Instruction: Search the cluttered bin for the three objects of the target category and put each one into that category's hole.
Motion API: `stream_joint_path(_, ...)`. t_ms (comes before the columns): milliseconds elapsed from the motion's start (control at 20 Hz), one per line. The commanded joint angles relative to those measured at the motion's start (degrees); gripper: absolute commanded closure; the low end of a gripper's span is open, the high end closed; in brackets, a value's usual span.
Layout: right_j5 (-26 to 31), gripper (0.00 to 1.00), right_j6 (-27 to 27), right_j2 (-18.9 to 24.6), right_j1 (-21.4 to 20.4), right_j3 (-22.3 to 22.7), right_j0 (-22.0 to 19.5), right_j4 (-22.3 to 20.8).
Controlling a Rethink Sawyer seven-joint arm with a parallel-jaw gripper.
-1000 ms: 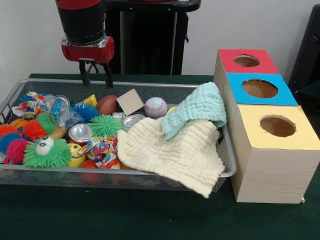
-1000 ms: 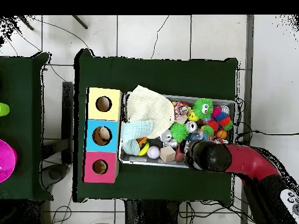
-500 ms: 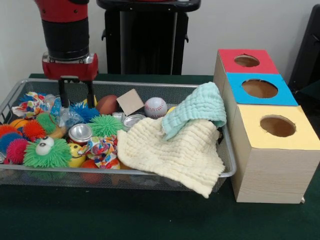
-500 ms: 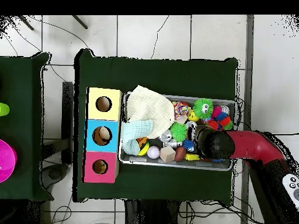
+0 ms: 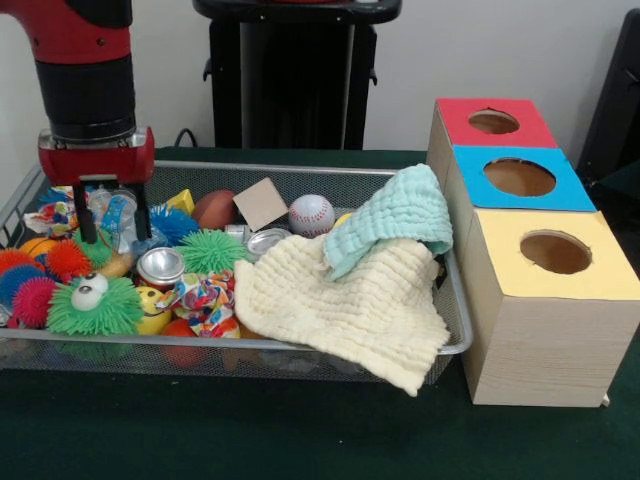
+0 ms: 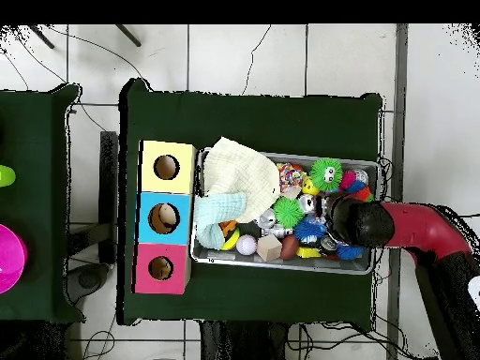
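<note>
1. Over the mesh bin's (image 5: pixel 455 335) left end, the gripper (image 5: pixel 111 221) hangs spread wide and empty above a clear crumpled bottle (image 5: pixel 118 213) among spiky balls (image 5: pixel 66 259).
2. Mid-bin, crushed cans (image 5: pixel 160 266) lie exposed; searching is apparently under way, and descent comes next.
3. Right, the three-hole box (image 5: pixel 540 250) awaits.
</note>
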Motion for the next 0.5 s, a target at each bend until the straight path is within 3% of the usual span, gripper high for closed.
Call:
stream_joint_path(50, 9.10, 0.00, -19.07, 4.69, 0.79, -5.10, 0.01, -0.98)
stream_joint_path(500, 10.27, 0.00, -21.52, 5.94, 4.14, -10.38, 0.75, -2.32)
